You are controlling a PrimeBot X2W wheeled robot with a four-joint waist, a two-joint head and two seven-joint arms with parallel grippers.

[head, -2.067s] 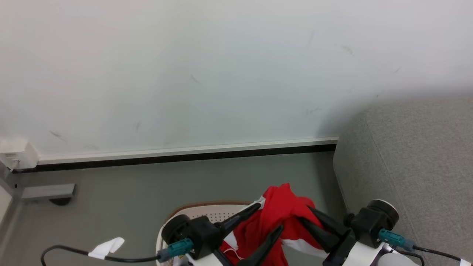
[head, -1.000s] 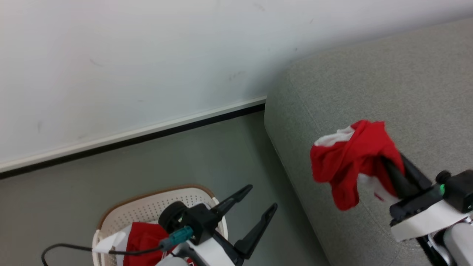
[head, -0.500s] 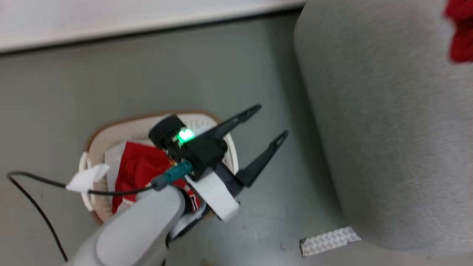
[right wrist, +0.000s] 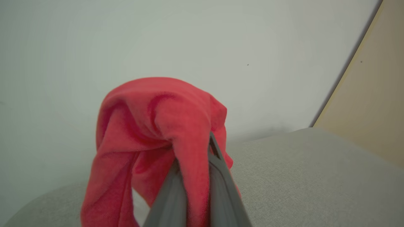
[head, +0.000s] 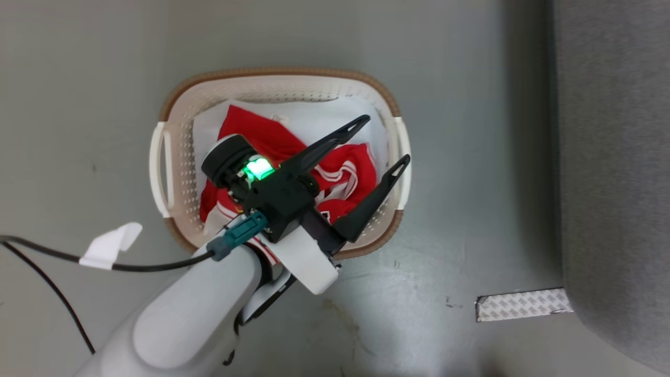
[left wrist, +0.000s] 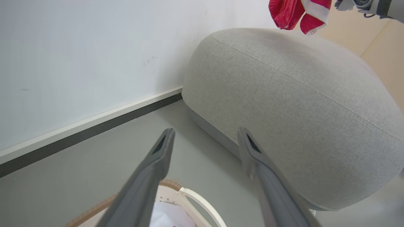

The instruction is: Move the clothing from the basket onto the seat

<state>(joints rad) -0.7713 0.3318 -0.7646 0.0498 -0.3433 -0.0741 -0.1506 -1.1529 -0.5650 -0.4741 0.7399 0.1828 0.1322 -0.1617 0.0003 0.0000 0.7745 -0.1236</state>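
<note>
The basket (head: 180,157) is perforated plastic; clothing (head: 261,137) and seat (head: 612,157) are matt cloth.

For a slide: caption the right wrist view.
Right gripper clamps bright red soft garment over light grey fabric sofa.

Red clothing (head: 256,131) (white stripes), cream brown-rimmed basket (head: 183,157), light grey seat (head: 612,157)

The basket (head: 277,71) is set on the floor (head: 78,78), with the seat (head: 612,157) apart to its right. The clothing (head: 272,139) is piled in the basket upon a sheet (head: 324,118). The left gripper (head: 386,137) is held above the basket's right side. One garment (right wrist: 157,126) is held over the seat, pinched in the right gripper (right wrist: 195,160). A tape strip (head: 521,305) is laid on the floor at the seat's edge.
</note>
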